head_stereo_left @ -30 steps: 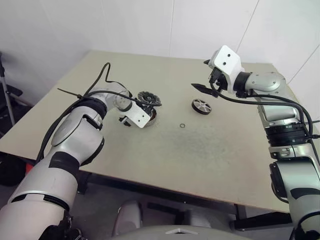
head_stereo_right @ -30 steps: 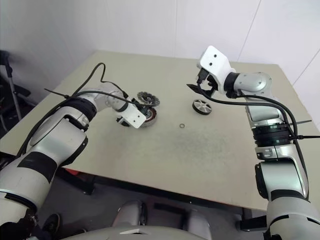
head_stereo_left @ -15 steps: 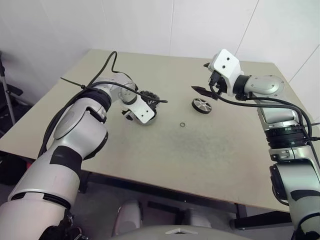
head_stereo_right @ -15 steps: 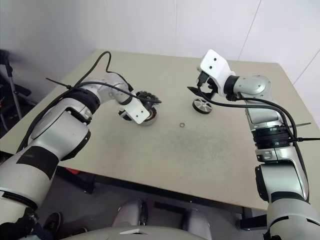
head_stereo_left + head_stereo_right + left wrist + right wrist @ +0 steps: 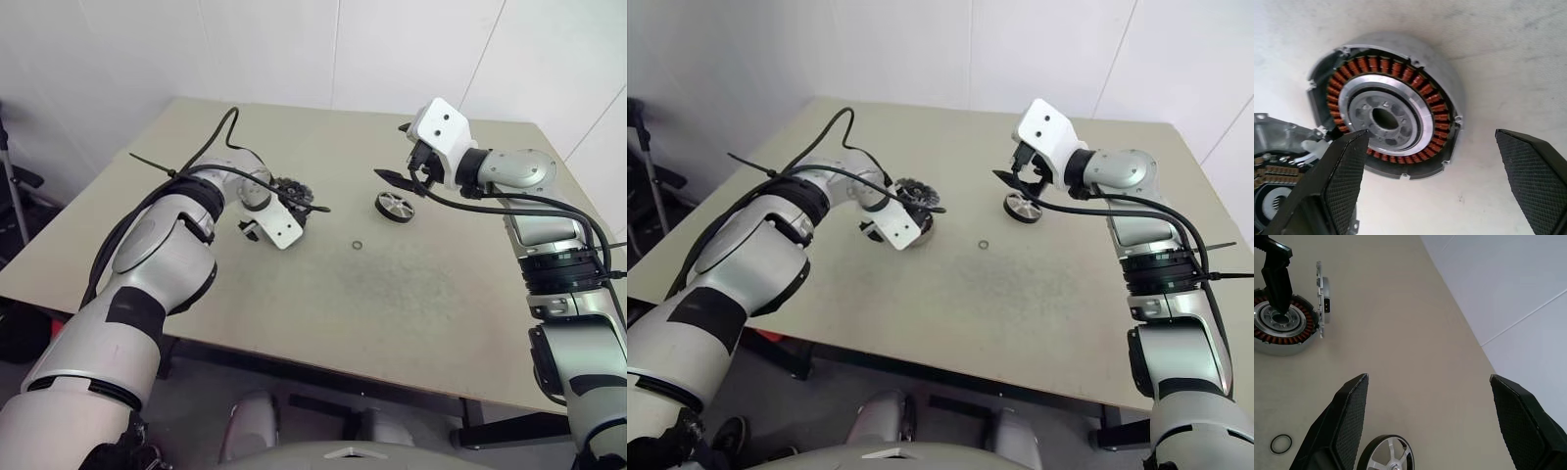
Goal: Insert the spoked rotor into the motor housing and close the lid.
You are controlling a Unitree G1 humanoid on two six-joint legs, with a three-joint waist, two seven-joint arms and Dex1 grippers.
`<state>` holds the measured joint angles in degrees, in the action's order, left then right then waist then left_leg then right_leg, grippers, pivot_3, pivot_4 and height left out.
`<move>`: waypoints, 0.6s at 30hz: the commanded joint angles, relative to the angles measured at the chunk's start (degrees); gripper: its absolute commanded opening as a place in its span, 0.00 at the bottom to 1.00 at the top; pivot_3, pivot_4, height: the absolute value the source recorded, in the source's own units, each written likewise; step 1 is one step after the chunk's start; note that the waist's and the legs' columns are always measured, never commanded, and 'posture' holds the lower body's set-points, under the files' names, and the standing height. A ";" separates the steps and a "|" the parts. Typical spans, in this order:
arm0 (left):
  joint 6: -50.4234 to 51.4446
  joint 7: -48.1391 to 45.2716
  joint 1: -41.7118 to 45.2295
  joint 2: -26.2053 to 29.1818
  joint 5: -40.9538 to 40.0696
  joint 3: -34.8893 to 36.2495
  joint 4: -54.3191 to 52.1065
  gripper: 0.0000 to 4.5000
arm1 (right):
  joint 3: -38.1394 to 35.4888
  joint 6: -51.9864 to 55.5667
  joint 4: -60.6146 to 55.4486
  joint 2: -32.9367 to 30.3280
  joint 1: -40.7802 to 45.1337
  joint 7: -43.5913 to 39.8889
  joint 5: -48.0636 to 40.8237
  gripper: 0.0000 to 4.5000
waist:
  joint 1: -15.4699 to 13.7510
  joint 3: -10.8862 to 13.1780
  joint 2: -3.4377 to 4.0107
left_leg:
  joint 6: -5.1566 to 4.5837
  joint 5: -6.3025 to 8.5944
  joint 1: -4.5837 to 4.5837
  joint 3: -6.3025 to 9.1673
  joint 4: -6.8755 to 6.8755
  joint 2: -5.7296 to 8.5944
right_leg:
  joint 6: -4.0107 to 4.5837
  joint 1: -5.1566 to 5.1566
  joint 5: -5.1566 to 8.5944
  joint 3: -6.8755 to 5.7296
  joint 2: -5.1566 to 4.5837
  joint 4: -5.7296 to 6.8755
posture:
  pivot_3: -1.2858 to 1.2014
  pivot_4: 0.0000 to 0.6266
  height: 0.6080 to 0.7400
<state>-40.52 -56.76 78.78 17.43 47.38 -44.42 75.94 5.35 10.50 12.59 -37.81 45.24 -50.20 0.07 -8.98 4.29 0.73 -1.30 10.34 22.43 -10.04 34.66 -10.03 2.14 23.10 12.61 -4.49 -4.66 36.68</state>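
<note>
Item, table [image 5: 411,294]: beige top, its near half bare. Item, tiny metal ring [image 5: 358,245]: lies flat near the table's centre, between the two work zones; not a task part, leave it be. Item, left gripper [image 5: 1435,171]: fingers spread wide and empty, pointing steeply down over the motor housing [image 5: 1386,105]. Item, motor housing: sits open-face up at about 10 o'clock from the ring, copper windings and dark centre exposed, nothing seated in it. Item, lid [image 5: 291,189]: dark toothed disc just beyond the housing at its 12 o'clock; whether the two touch cannot be told. Item, spoked rotor [image 5: 394,207]: rests flat on the table at about 1 o'clock from the ring, well apart from the housing. Item, right gripper [image 5: 1430,426]: fingers wide apart, nothing held, hovering above and just beyond the rotor. Handling note, as judgement: the step in hand is picking up the rotor. The right gripper should descend with a finger on each side of the black rim, close across the diameter rather than on the thin spokes, and lift level. The left gripper looks best used to steady the housing wall. Carry the rotor over the housing, centre hub above the dark bore, lower squarely; tilt risks jamming against the windings.
</note>
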 commanded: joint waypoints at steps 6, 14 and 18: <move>1.16 0.82 -0.83 -0.92 0.20 -0.13 -0.06 0.97 | -0.81 0.00 -2.79 -0.18 0.95 0.72 -0.24 1.00 | -0.01 0.00 0.00 | 0.00 0.00 0.00 0.00 0.00 0.00 | 0.00 0.00 0.00 0.00 0.00 0.00 | 0.52 0.00 1.00; 2.59 2.51 -1.38 -0.62 1.12 -0.99 0.37 0.97 | -1.04 0.06 -3.36 -0.53 0.17 0.66 -0.37 1.00 | -0.01 0.00 0.00 | 0.00 0.00 0.00 0.00 0.01 0.00 | 0.00 -0.01 0.00 0.00 0.00 0.01 | 0.52 0.00 1.00; 2.94 1.30 -1.67 -0.96 0.55 -0.69 0.50 0.97 | -1.18 0.21 -3.53 -0.55 0.14 0.78 -0.39 1.00 | 0.00 0.00 0.00 | 0.00 0.00 -0.04 0.00 0.01 0.00 | 0.00 -0.04 0.00 0.00 0.00 0.01 | 0.52 0.00 1.00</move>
<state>-38.01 -54.83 76.76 16.30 48.01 -45.30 76.18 5.35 10.67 11.32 -37.81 44.59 -49.89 0.07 -8.99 4.29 0.73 -1.30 10.34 22.39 -10.04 34.67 -10.03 2.14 23.06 12.61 -4.49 -4.66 36.69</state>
